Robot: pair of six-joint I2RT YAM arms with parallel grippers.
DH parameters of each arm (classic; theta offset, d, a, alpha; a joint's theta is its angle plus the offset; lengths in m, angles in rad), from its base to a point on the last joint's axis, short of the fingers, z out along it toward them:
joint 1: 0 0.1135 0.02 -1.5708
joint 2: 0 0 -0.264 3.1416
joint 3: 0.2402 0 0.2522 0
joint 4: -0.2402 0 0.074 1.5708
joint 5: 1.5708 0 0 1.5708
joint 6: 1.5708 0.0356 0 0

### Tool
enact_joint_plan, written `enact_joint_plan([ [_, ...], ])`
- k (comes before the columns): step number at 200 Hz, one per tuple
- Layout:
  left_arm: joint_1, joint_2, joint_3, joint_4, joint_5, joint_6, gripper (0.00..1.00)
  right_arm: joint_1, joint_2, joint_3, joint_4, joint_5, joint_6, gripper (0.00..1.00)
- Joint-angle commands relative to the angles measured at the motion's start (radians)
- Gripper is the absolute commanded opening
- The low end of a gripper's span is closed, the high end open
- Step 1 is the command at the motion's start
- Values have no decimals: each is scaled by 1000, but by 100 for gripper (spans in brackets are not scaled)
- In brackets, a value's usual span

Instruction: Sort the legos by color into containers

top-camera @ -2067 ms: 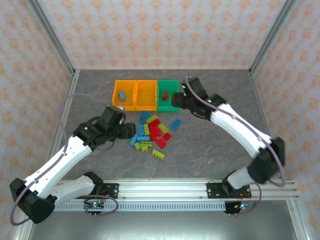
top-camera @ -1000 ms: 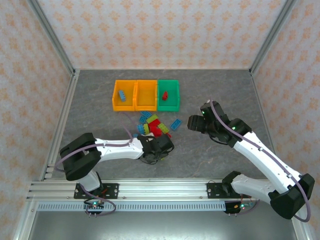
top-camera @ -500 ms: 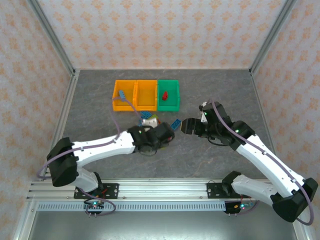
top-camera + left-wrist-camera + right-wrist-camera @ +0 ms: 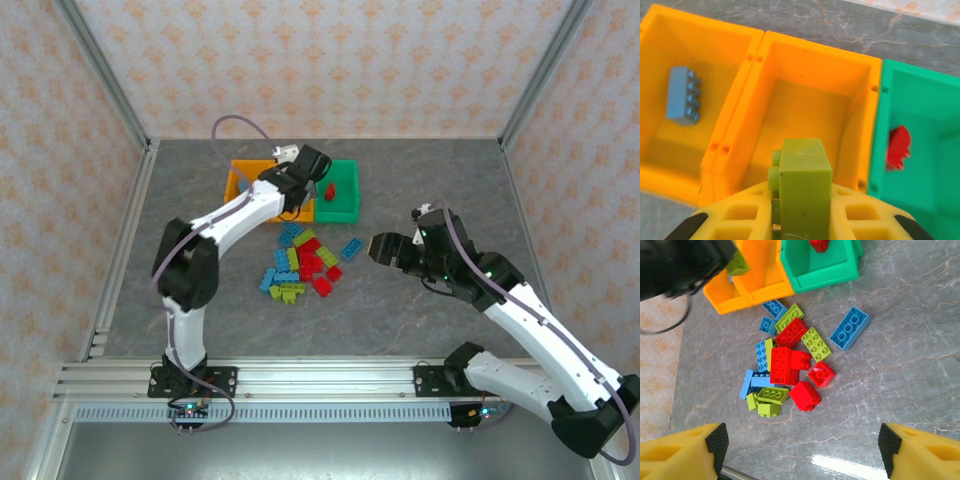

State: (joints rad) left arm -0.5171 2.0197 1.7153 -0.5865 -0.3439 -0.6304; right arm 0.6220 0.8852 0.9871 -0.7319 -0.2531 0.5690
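Note:
My left gripper [image 4: 801, 202] is shut on a lime green brick [image 4: 801, 175] and hangs over the near rim of the middle orange bin [image 4: 790, 105], which holds nothing. The left orange bin [image 4: 700, 22] holds one blue brick [image 4: 684, 95]. A red brick [image 4: 897, 147] lies in the green bin [image 4: 930, 100]. From above, the left gripper [image 4: 300, 176] is over the row of bins [image 4: 240, 205]. The loose pile of bricks [image 4: 300, 265] lies on the table in front of them. My right gripper [image 4: 802, 450] is open above the table near the pile [image 4: 790, 365], holding nothing.
A blue brick [image 4: 850, 327] lies apart at the pile's right side. Bare grey table [image 4: 420, 190] spreads right of the bins and in front of the pile. The metal frame rail [image 4: 330, 380] runs along the near edge, and walls close in the other sides.
The left arm has swung from the pile up to the bins, carrying the lime green brick. The right gripper has moved from beside the green bin to right of the pile.

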Motion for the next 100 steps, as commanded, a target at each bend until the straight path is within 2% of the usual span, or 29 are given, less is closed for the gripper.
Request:
enact_joint_plan([
  [1,36,106,159,-60,-13,89,28,6,-46,1,-42,67,22,81],
  [21,39,106,174,-46,-10,90,41,5,-64,-3,-66,88,29,81],
  [40,39,54,132,-27,15,90,48,6,-62,-23,-45,77,41,81],
  [68,34,-101,13,-10,57,70,48,8,-16,-33,-10,59,65,81],
  [100,-27,-460,-250,48,115,73,47,17,69,-50,48,67,111,81],
])
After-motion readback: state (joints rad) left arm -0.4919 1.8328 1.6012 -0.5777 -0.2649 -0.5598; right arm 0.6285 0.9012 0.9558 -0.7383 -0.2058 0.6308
